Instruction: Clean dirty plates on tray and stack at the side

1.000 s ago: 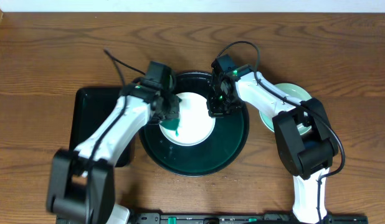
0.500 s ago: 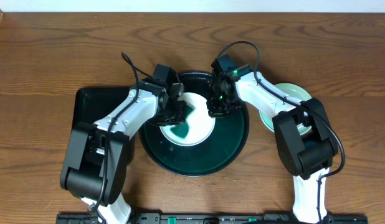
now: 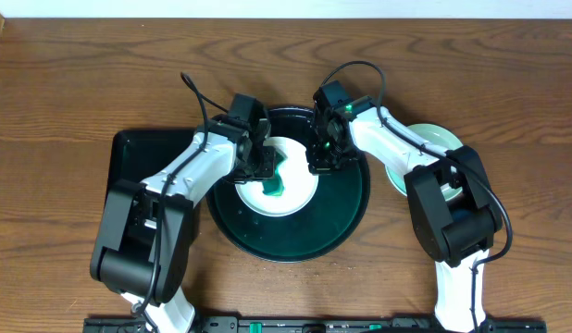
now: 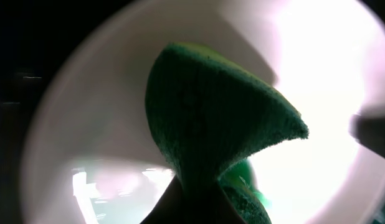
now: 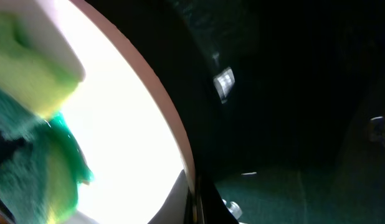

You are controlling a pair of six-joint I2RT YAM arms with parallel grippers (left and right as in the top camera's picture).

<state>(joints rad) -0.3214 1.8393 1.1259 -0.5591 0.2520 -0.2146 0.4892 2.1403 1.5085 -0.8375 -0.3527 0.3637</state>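
Note:
A white plate (image 3: 300, 192) lies in the round black tray (image 3: 346, 208) and has a green smear (image 3: 279, 182) near its middle. My left gripper (image 3: 260, 165) is shut on a green sponge (image 4: 211, 118) and presses it on the white plate (image 4: 317, 62). My right gripper (image 3: 321, 159) is shut on the plate's right rim (image 5: 177, 134), its fingers (image 5: 195, 202) pinching the edge. The sponge also shows at the left of the right wrist view (image 5: 30, 74). Mint-green plates (image 3: 436, 141) sit stacked on the table right of the tray.
A rectangular black tray (image 3: 138, 162) lies left of the round tray, under my left arm. Both arms reach in over the round tray from either side. Bare wooden table surrounds the trays.
My left arm has moved down and pressed the sponge on the white plate. The right gripper has not moved.

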